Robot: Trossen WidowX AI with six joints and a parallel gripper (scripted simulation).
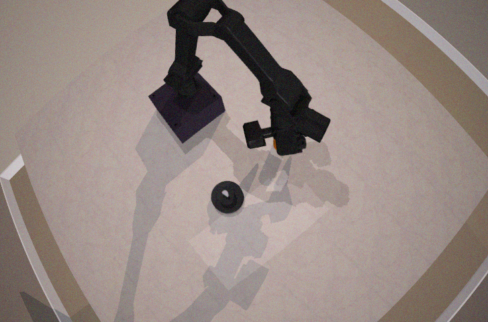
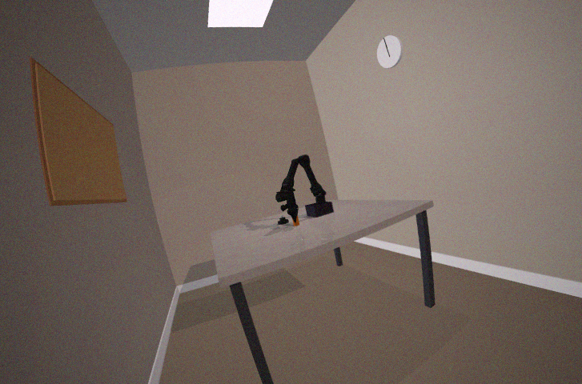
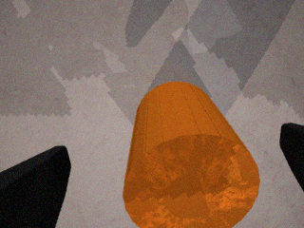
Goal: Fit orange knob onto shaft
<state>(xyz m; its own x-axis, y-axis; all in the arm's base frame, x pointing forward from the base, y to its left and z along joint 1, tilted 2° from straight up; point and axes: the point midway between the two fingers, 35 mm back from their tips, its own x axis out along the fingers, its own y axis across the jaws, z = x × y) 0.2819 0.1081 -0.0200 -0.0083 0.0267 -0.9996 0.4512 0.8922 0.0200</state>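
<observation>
The orange knob (image 1: 274,144) (image 2: 297,222) (image 3: 190,178) stands on the table beside the pedestal. It is mostly hidden under the arm in the top view. Its broad end faces the wrist camera and its underside hole is hidden. My gripper (image 3: 178,147) is wide open, with one finger on each side of the knob and a gap to both. The black round pedestal (image 1: 218,204) (image 2: 282,222) stands apart from the knob, with the small silver shaft (image 1: 225,193) bare at its middle. The direction of the shaft's flat side cannot be made out.
The arm's dark base block (image 1: 185,113) (image 2: 319,209) stands on the pale table (image 1: 404,159) (image 2: 368,217), behind the knob and pedestal in the top view. Arm shadows fall across the table around the pedestal. The table edge is far from both objects.
</observation>
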